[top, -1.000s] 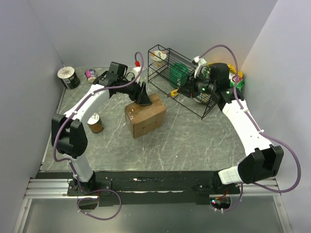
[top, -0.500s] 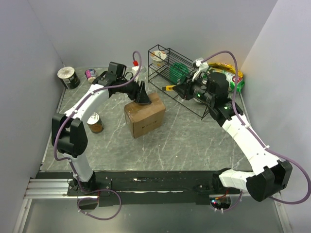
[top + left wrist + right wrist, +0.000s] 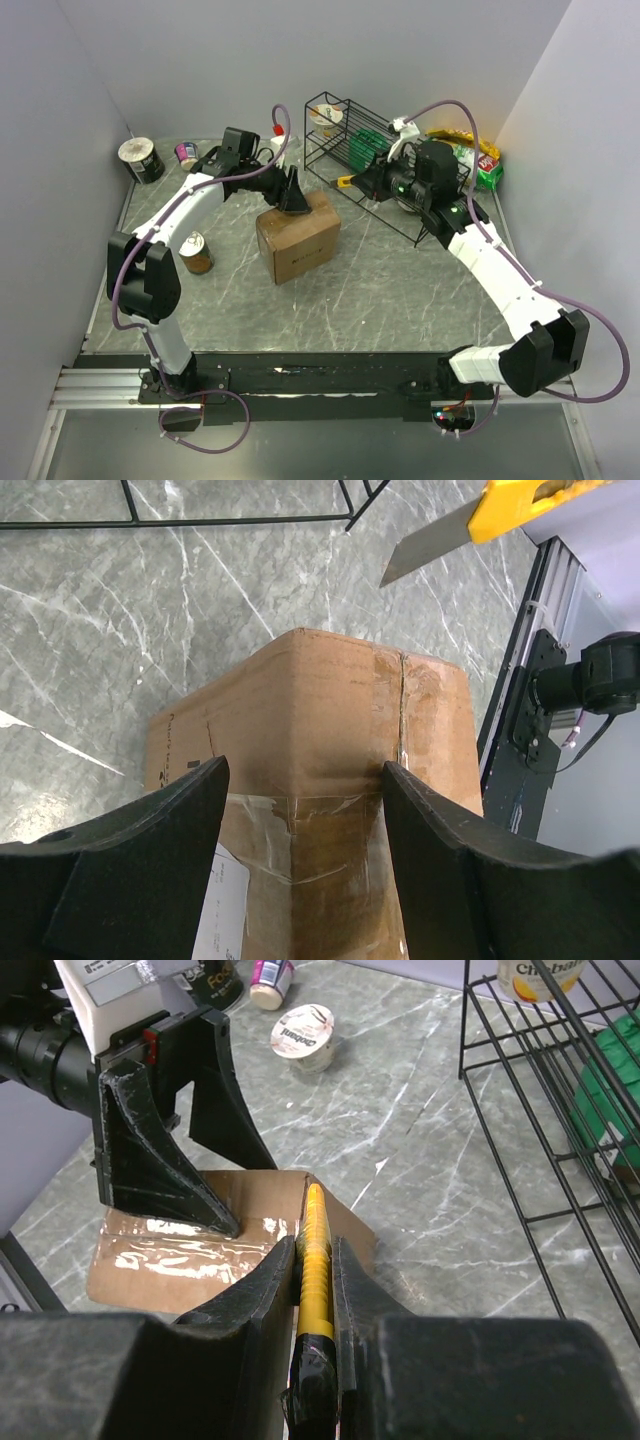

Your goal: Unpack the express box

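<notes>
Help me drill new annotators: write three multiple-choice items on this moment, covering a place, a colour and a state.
1. Where is the left claw?
A) on the express box top
B) inside the wire rack
C) over the can

2. What colour is the knife in the right claw?
A) red
B) yellow
C) blue

3. How are the box's top flaps?
A) cut open
B) taped shut
C) torn off

Answers:
1 A, it rests open on the taped top.
2 B, the handle clamped in the claw shows yellow.
3 B, clear tape covers the closed top.
</notes>
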Controlling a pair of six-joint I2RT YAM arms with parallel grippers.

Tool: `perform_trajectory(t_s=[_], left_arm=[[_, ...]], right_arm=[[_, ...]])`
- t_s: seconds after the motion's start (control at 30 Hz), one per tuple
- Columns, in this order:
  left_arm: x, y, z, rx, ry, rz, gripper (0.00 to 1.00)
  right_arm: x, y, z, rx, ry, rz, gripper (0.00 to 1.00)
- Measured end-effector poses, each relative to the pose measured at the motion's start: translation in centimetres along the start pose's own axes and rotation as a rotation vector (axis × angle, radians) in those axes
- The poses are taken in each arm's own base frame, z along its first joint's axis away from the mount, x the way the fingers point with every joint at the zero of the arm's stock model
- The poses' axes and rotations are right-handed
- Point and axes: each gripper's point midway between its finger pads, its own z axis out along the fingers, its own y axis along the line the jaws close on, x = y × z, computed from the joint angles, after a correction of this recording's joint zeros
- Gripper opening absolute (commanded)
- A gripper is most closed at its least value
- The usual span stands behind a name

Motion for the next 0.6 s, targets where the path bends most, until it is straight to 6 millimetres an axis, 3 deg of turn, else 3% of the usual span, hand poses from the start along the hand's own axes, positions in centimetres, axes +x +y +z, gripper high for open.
perform_trajectory(t_s=[0.33,0.6], left_arm=[[-0.03,0.14,0.10,0.004,-0.003,-0.009,0.67],[-0.02,0.14,0.10,0.004,-0.003,-0.016,0.66]], right_arm=[[-0.34,0.58,0.61,-0.037,0.021,0.004,0.00],[0.53,0.44,1.05,-0.043,0.061,0.009,0.00]])
